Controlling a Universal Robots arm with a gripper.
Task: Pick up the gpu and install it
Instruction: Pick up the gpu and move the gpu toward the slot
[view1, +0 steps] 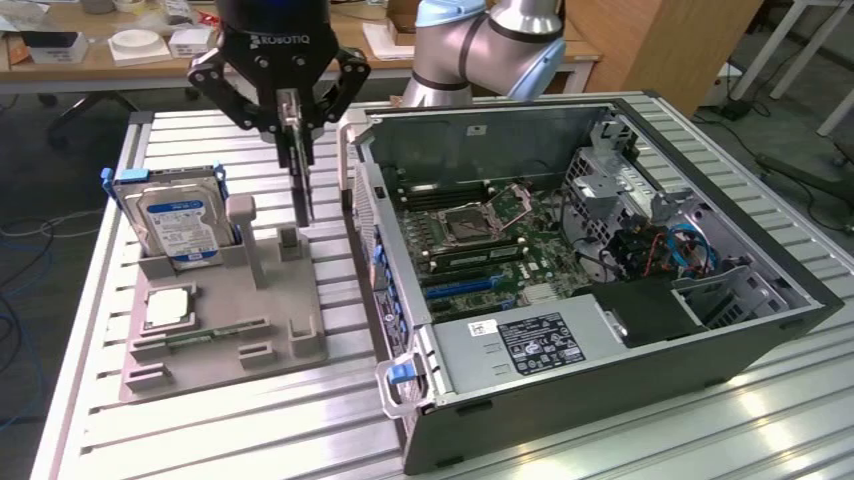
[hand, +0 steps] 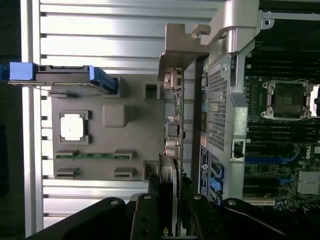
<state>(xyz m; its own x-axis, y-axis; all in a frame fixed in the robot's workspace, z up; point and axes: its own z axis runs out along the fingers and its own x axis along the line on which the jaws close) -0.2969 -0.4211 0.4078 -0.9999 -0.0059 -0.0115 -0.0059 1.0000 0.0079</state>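
Pinching gpu (view1: 303, 185) by top edge with hand (view1: 296, 125); held upright, edge-on, lower end just above grey fixture (view1: 214, 300) on worktop (view1: 200, 430), beside open case (view1: 601, 390). Likely carry phase: best kept vertical, moved sideways toward open case, clear of fixture posts and case wall.

Black gripper (view1: 296, 152) with white ROBOTIQ lettering, 2 jointed linkage fingers (view1: 286, 120) dotted with round silver pivot pins; glossy silver-grey tubular arm (view1: 491, 48) with pale blue joint caps (view1: 447, 12)
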